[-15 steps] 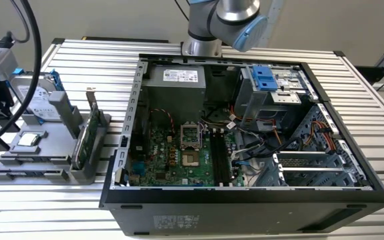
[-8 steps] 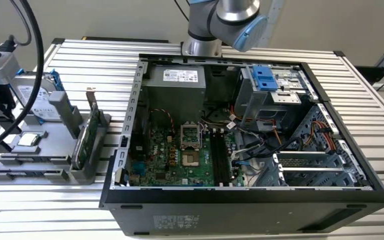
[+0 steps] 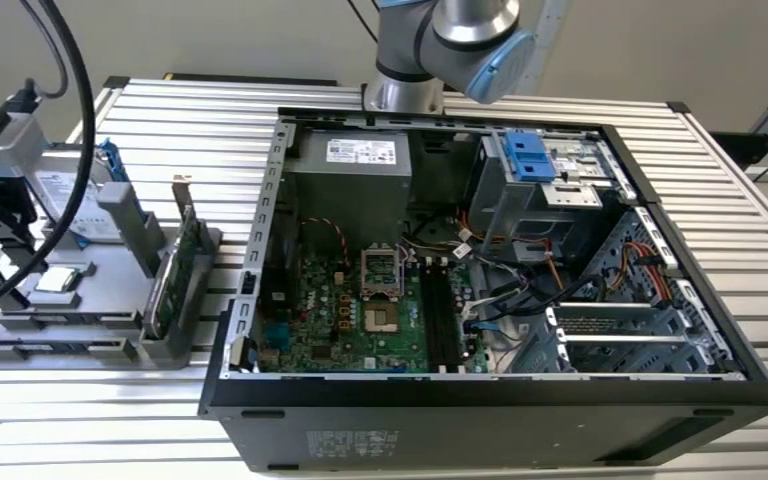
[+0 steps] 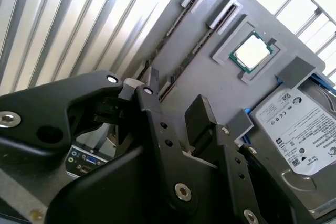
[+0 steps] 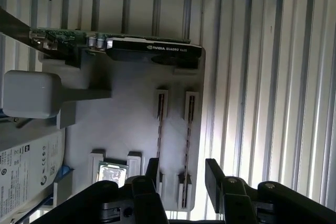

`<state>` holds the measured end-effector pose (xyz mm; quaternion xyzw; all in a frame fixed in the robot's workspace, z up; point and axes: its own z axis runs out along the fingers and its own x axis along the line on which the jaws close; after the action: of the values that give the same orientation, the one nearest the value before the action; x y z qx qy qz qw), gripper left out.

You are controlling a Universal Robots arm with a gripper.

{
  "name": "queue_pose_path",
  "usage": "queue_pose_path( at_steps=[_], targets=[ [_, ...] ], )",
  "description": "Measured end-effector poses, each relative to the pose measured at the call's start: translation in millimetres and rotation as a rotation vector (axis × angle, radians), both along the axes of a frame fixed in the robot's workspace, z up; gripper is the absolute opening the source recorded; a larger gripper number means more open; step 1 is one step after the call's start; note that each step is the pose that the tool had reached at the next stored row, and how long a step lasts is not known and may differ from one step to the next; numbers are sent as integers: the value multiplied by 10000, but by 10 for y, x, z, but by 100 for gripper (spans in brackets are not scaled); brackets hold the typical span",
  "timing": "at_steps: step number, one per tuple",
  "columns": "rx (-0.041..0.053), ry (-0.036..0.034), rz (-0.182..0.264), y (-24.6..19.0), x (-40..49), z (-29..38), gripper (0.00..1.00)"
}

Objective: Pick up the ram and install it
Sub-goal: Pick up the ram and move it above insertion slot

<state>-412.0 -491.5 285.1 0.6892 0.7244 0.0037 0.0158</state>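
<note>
Locate the gripper (image 5: 182,167) above the grey holder tray (image 5: 131,114), which lies on the slatted table (image 3: 184,110) to the exterior view's left of the open computer case (image 3: 491,415). Its jaws are spread, with nothing gripped between them.

Check the tray's contents:
- Two narrow slots run side by side at one end.
- The ram (image 5: 188,140) stands on edge in one slot and shows as a thin dark strip. In the first wrist view, this strip runs into the gap between the two fingers (image 5: 214,174). They do not touch it.
- The neighbouring slot (image 5: 159,129) shows a similar dark line. You cannot tell what it holds.
- A processor (image 5: 113,174) sits in a square recess beside the slots.
- A hard drive (image 4: 299,129) with blue rails lies in the bay beyond the processor.
- A graphics card (image 5: 152,51) stands on edge at the tray's end opposite the gripper.

Check the case. It lies on its side with the cover off. Inside you see:
- the green motherboard (image 3: 344,320)
- a grey power supply (image 3: 351,170) beside it
- a drive cage (image 3: 498,195) with a blue latch (image 3: 528,155)
- loose cables (image 3: 518,290)
</note>
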Motion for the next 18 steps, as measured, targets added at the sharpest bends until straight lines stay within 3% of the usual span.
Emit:
queue_pose_path(
  at_steps=[18],
  targets=[
    [1, 0, 1, 10, 2, -149, 100]
  ],
)
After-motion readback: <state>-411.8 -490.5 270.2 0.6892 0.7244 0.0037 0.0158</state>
